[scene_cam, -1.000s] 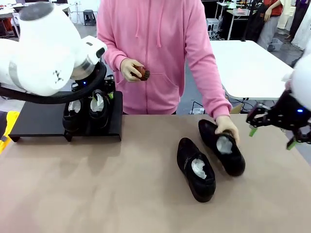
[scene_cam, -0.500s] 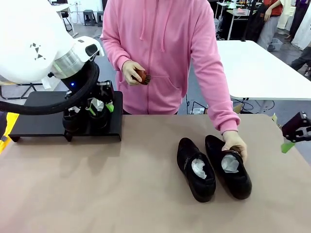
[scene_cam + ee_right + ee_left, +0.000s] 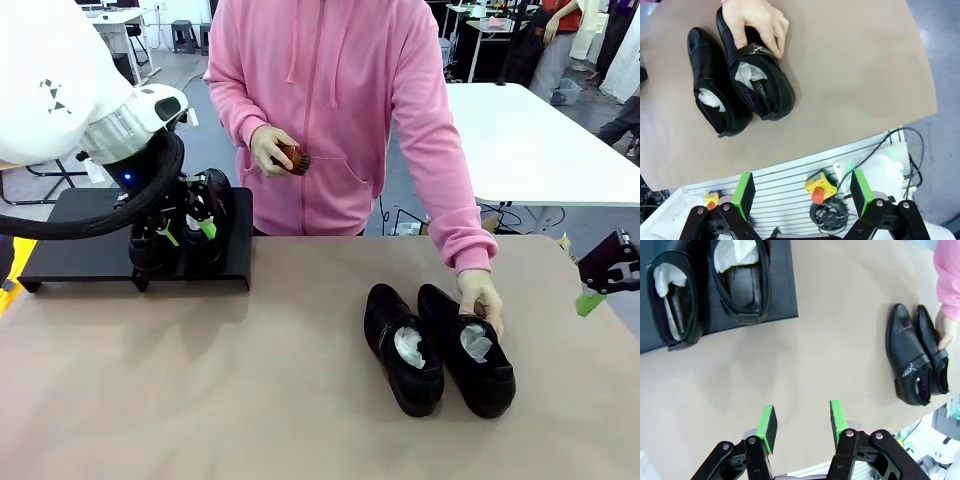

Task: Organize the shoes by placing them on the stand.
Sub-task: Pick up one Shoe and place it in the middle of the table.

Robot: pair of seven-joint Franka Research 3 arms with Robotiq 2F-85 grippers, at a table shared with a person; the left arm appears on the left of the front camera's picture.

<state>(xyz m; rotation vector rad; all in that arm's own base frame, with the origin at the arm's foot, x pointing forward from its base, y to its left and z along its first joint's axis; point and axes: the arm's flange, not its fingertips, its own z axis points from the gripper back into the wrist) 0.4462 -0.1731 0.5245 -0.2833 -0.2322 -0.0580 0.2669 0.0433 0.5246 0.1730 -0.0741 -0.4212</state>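
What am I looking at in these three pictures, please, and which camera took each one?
These are one moment from three cameras. The front view looks across a brown table at a person, with a white robot arm at the left. The other two views come from a camera on each arm's wrist, looking past its claw. The left claw and right claw are both open, holding nothing. Two black shoes sit on the black stand; two more shoes lie side by side on the table. The person's hand rests on one, and the other hand holds a small brown brush.
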